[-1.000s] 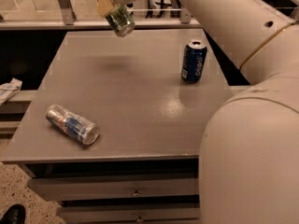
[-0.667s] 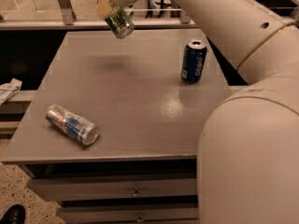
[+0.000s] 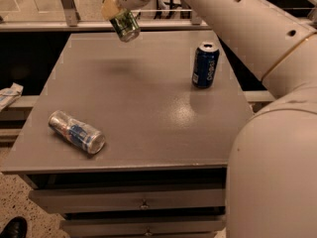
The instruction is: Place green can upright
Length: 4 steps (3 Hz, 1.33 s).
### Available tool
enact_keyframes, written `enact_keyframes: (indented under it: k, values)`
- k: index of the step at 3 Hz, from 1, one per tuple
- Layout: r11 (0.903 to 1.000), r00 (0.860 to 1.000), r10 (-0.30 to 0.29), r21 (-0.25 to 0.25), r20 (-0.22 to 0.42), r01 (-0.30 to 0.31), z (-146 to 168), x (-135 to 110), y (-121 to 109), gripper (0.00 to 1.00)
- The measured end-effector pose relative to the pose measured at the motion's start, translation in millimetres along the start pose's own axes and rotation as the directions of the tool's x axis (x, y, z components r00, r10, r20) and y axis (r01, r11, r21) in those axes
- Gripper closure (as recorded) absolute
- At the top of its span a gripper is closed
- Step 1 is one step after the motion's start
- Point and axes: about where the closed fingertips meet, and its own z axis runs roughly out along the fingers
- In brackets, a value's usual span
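The green can [image 3: 126, 27] is held in the air above the far left part of the grey table [image 3: 143, 108], tilted with its bottom end pointing down and to the right. My gripper [image 3: 117, 10] is shut on its upper end, at the top of the view. The can casts a faint shadow on the table below it.
A dark blue can [image 3: 205, 65] stands upright at the table's right side. A silver can with a blue-and-red label [image 3: 77, 132] lies on its side near the front left. My large white arm fills the right side of the view. A railing runs behind the table.
The gripper and green can have stayed almost still, with perhaps a slight shift. The other cans have not moved.
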Motion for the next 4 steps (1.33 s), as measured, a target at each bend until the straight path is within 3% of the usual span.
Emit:
enact_keyframes:
  k: [1, 2, 3, 4]
  values:
    - [0.9971, 0.994, 0.074, 0.011, 0.086, -0.075, 8, 3, 11, 1.00]
    - [0.9893, 0.975, 0.136, 0.028, 0.174, -0.143, 14, 3, 27, 1.00]
    - [0.9852, 0.956, 0.142, 0.057, 0.257, -0.162, 20, 6, 36, 1.00]
    - [0.9810, 0.923, 0.159, 0.050, 0.351, -0.188, 24, 7, 34, 1.00]
